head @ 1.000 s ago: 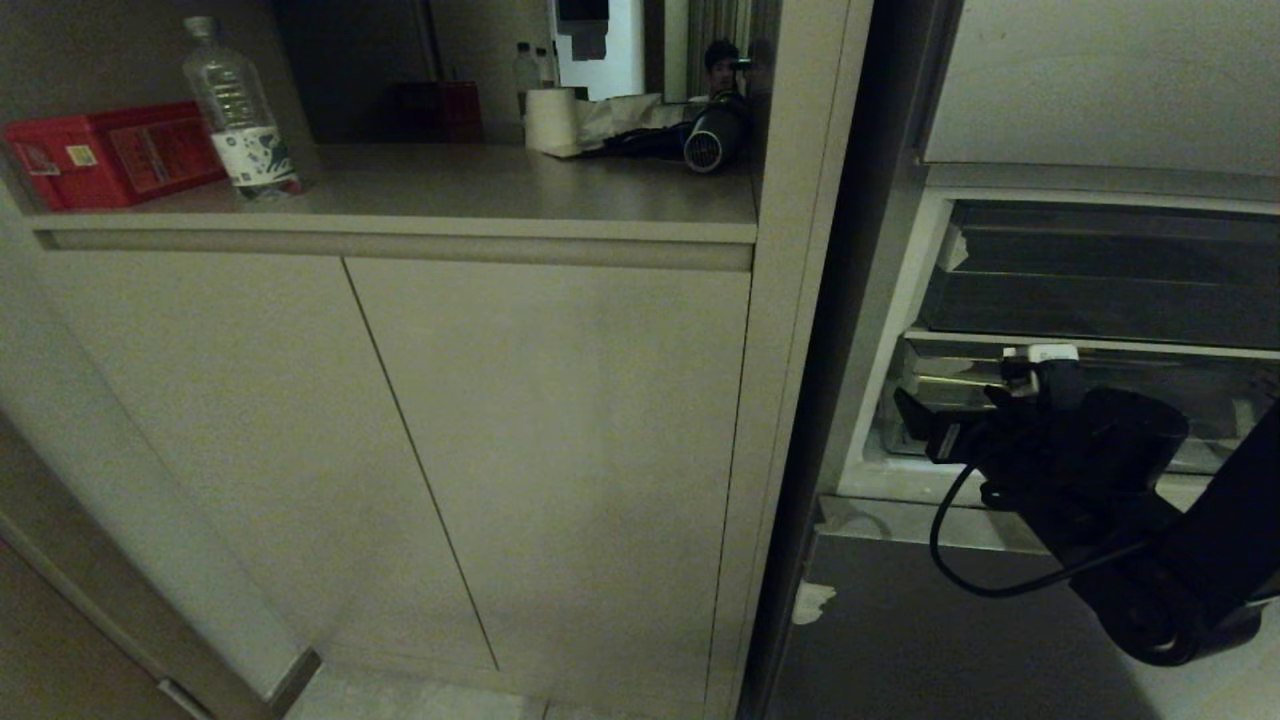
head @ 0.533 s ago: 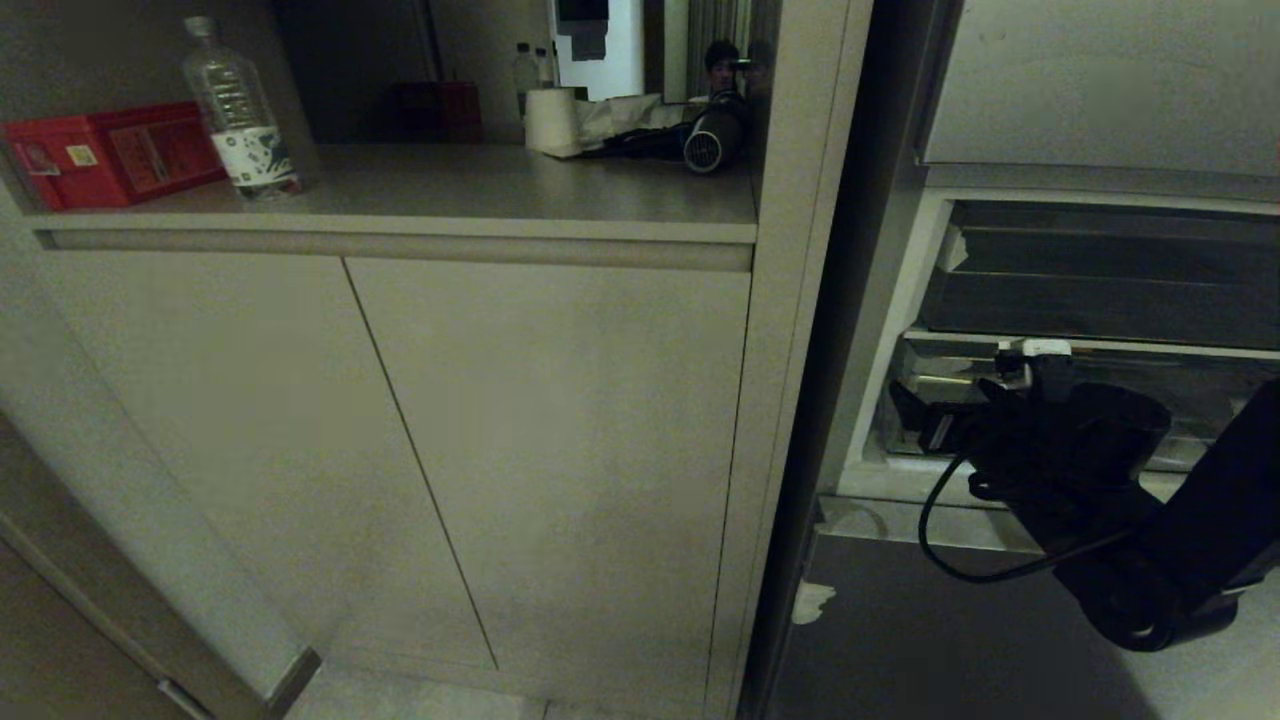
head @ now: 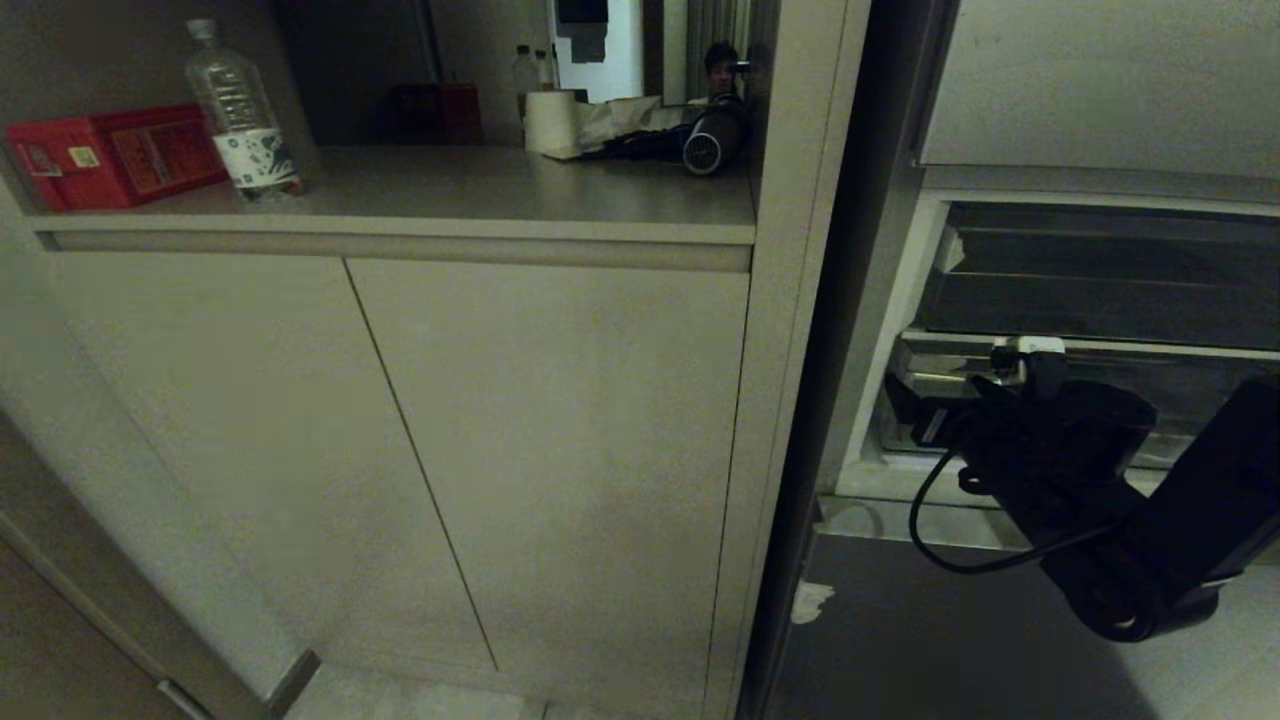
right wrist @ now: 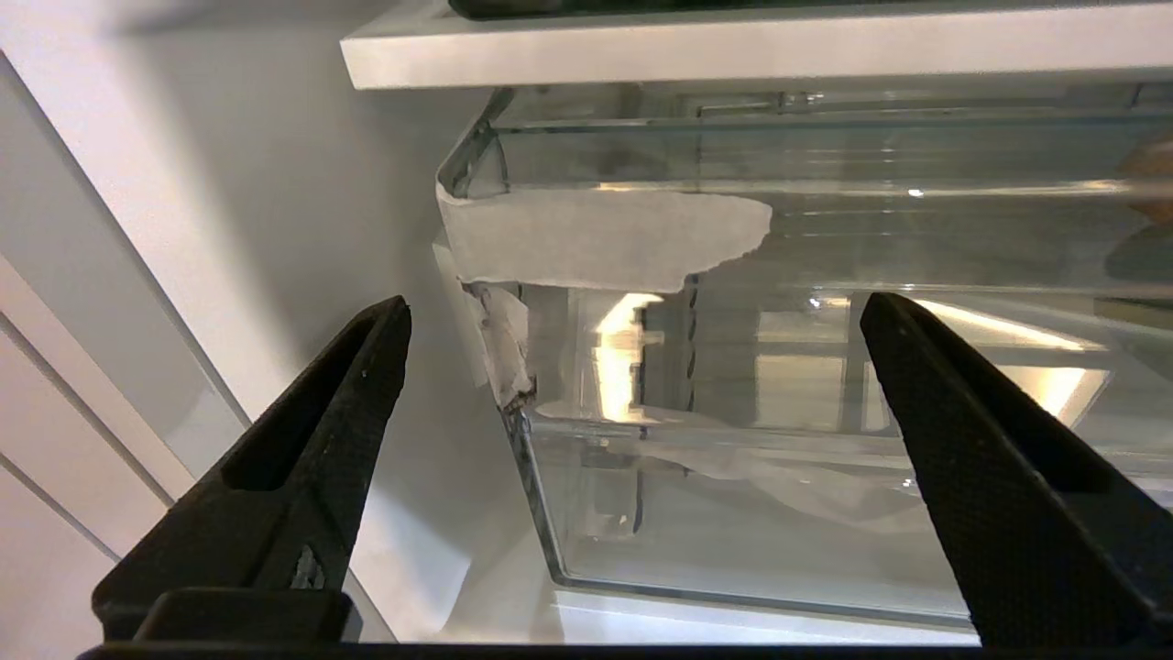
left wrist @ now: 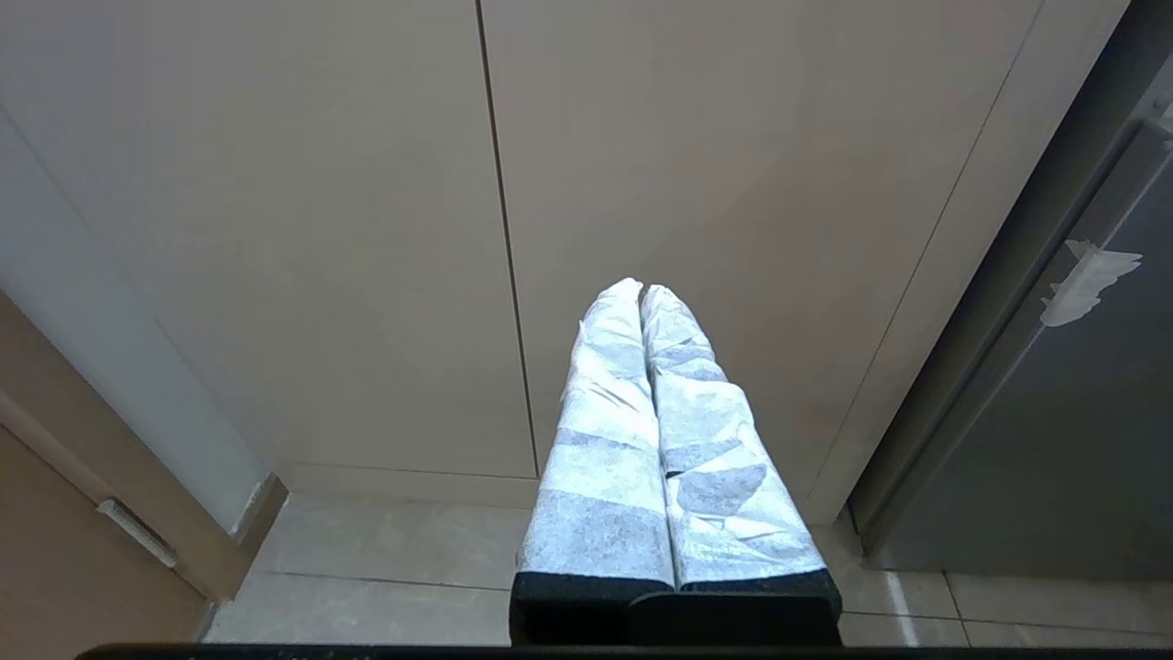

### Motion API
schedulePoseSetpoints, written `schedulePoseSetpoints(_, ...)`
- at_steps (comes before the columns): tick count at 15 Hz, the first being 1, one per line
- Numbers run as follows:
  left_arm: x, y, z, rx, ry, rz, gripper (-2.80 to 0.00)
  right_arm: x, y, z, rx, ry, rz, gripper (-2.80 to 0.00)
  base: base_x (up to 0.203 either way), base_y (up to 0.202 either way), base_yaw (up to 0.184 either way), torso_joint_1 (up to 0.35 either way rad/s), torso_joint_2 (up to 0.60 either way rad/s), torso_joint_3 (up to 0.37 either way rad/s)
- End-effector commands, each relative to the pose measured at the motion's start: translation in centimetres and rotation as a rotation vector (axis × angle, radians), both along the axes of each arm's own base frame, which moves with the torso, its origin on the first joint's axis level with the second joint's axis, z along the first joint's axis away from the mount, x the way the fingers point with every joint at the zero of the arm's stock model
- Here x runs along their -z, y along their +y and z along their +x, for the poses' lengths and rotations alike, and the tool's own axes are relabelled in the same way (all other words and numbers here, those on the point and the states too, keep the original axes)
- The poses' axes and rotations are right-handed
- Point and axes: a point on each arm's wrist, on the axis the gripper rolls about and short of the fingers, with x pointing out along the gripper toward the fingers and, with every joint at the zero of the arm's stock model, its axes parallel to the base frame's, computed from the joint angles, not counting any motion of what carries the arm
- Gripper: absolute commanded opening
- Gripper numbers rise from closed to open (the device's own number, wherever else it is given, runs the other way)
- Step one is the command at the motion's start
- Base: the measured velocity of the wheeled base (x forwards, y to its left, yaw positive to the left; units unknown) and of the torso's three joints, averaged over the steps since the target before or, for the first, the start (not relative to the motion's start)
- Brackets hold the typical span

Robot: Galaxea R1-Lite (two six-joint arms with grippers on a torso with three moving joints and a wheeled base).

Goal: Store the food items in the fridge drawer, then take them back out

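Right gripper [right wrist: 632, 367] reaching for the fridge drawer [right wrist: 733, 229]

Its jaws are standing wide and empty, the taped front edge lying just ahead; squaring onto that lip before closing should be preventing slip.

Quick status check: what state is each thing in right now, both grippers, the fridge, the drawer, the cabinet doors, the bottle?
Right gripper: open, empty, facing the drawer front.
Left gripper: shut, empty, parked by the cabinet.
Fridge: open.
Drawer: pushed in under the shelf, torn tape on its front corner.
Cabinet doors: closed.
Bottle: upright on the counter, capped.
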Motion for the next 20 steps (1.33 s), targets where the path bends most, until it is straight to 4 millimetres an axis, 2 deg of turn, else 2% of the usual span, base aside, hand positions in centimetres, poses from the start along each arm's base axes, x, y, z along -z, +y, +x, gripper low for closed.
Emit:
schedulePoseSetpoints(1,0.0,0.0,0.0,0.0,0.0,0.0,-2.8,0.0,0.2,0.3,-0.005,-0.012,0.002,-2.8,0.0,0.0,0.0,0.0,0.0,0.0)
schedulePoseSetpoints(8,0.0,0.0,0.0,0.0,0.0,0.0,-2.8,0.4,3.5,0.1,-0.083,-0.008,0.002,-2.8,0.0,0.0,0.0,0.0,0.0,0.0)
schedulePoseSetpoints(14,0.0,0.0,0.0,0.0,0.0,0.0,-2.8,-0.1,3.4,-0.3,-0.066,-0.015,0.004,-2.8,0.0,0.0,0.0,0.0,0.0,0.0)
schedulePoseSetpoints(17,0.0,0.0,0.0,0.0,0.0,0.0,-2.8,-0.8,3.0,-2.0,-0.07,-0.005,0.003,-2.8,0.0,0.0,0.0,0.0,0.0,0.0)
schedulePoseSetpoints(20,0.0,0.0,0.0,0.0,0.0,0.0,-2.8,-1.2,2.6,-4.8,-0.08,0.029,-0.001,-2.8,0.0,0.0,0.0,0.0,0.0,0.0)
